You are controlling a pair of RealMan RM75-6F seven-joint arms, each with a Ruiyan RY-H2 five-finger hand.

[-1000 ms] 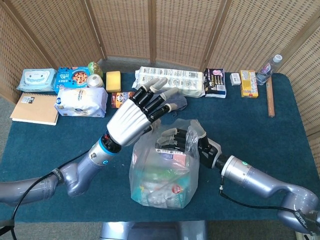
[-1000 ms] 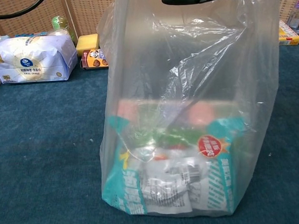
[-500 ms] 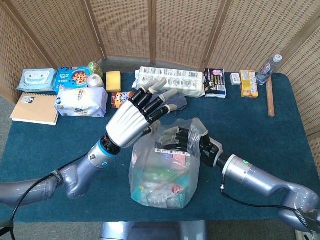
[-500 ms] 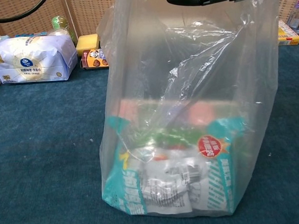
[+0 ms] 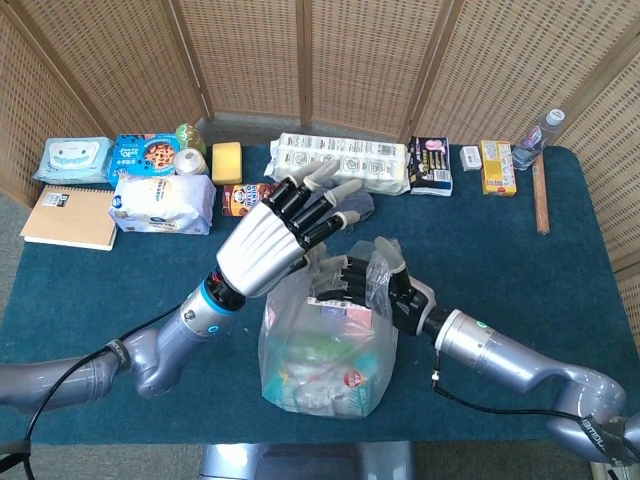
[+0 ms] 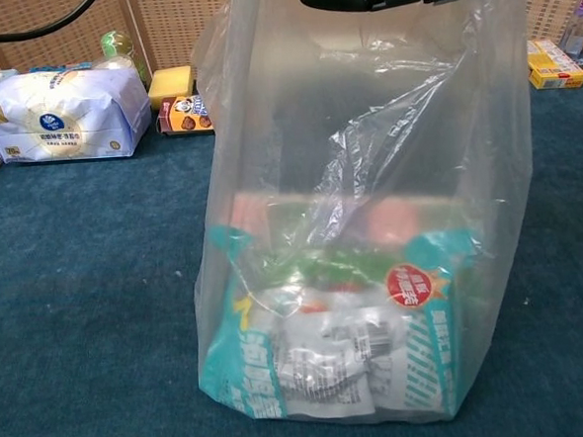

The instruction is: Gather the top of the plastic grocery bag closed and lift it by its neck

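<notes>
The clear plastic grocery bag (image 5: 328,350) stands upright on the blue desk (image 5: 120,290), its long axis vertical and its mouth pointing up, with packaged goods (image 6: 339,344) settled at its bottom. The right hand (image 5: 375,280) grasps the bag's upper edge on its own side, fingers curled into the gathered film. The left hand (image 5: 285,235) hovers just above and to the far side of the bag's mouth, fingers spread and its thumb holding the bag's left edge.
</notes>
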